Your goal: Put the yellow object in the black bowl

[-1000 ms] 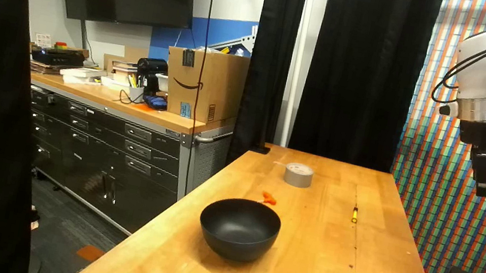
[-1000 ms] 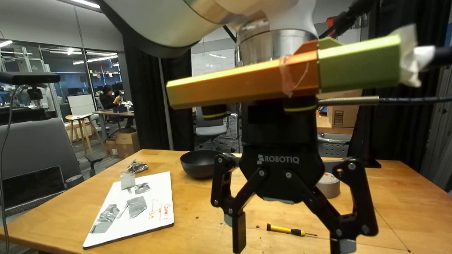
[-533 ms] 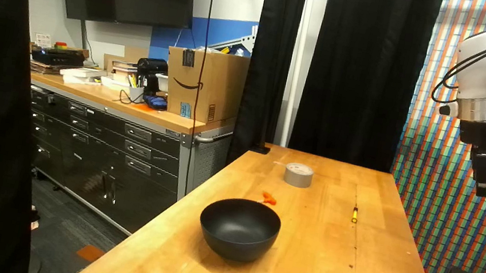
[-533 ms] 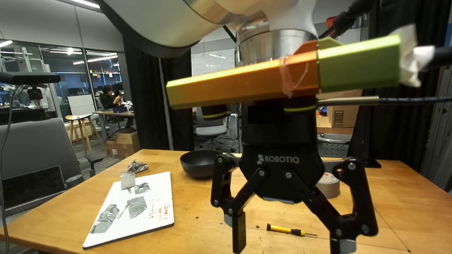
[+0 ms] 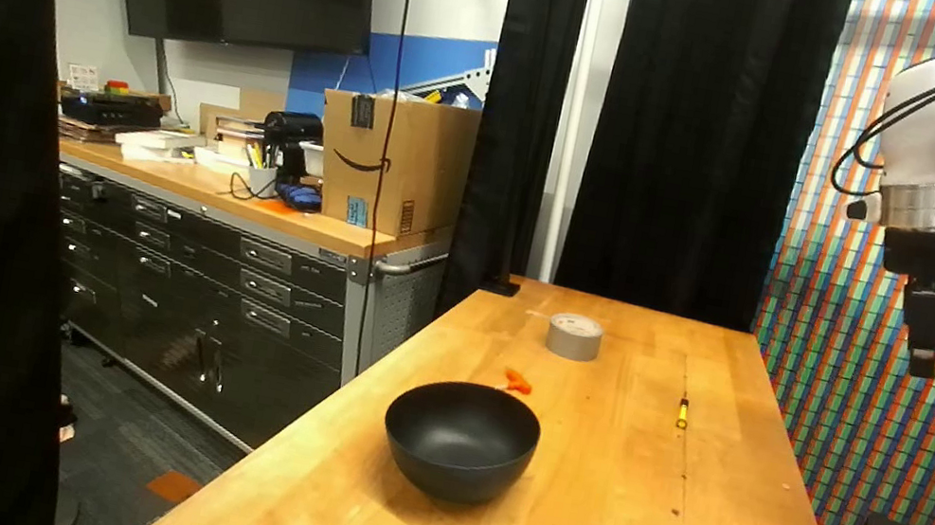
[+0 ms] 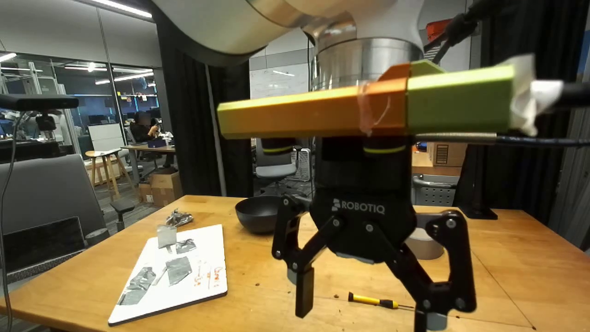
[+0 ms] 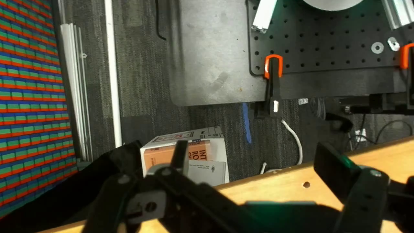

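Observation:
The yellow object is a slim yellow screwdriver with black ends and a thin shaft. It lies flat on the wooden table in both exterior views (image 5: 682, 413) (image 6: 368, 299). The black bowl (image 5: 459, 444) stands upright on the table; no contents show. In an exterior view my gripper partly covers the bowl (image 6: 258, 215). My gripper (image 6: 362, 313) is open and empty, in the air. In an exterior view the gripper (image 5: 921, 367) hangs beyond the table's edge, apart from the screwdriver. In the wrist view the jaws (image 7: 255, 161) are wide apart; neither screwdriver nor bowl shows there.
A grey tape roll (image 5: 574, 337) and a small orange piece (image 5: 517, 381) lie on the table beyond the bowl. A whiteboard (image 6: 203, 258) with tape scraps and crumpled foil (image 6: 179, 217) lie on it too. The wrist view shows the table edge (image 7: 284, 176), a box (image 7: 221, 155) and a clamp (image 7: 274, 81).
Between the half-second-old frames and now, my gripper has shifted slightly left in both exterior views and turned a little. It stays open. The screwdriver and bowl have not moved.

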`<state>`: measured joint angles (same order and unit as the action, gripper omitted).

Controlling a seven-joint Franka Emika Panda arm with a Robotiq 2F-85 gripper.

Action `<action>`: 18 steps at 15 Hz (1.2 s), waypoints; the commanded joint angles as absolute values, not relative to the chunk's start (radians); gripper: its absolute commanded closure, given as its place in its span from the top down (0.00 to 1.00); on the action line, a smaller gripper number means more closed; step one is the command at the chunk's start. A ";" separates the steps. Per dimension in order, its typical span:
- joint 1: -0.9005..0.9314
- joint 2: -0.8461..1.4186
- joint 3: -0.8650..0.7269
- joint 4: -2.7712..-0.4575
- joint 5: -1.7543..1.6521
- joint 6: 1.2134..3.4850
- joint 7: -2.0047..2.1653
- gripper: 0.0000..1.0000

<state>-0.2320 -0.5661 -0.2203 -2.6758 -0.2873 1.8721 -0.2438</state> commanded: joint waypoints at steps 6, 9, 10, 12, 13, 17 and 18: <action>-0.218 -0.454 -0.234 -2.548 0.033 1.821 -0.029 1.00; -0.195 -0.413 -0.178 -2.516 0.168 1.829 0.147 1.00; -0.184 -0.399 -0.152 -2.505 0.215 1.831 0.215 1.00; -0.164 -0.377 -0.100 -2.489 0.300 1.844 0.354 1.00; -0.156 -0.365 -0.076 -2.488 0.338 1.864 0.419 1.00; -0.167 -0.322 -0.046 -2.477 0.421 1.951 0.588 1.00; -0.175 -0.307 -0.050 -2.475 0.422 1.983 0.617 1.00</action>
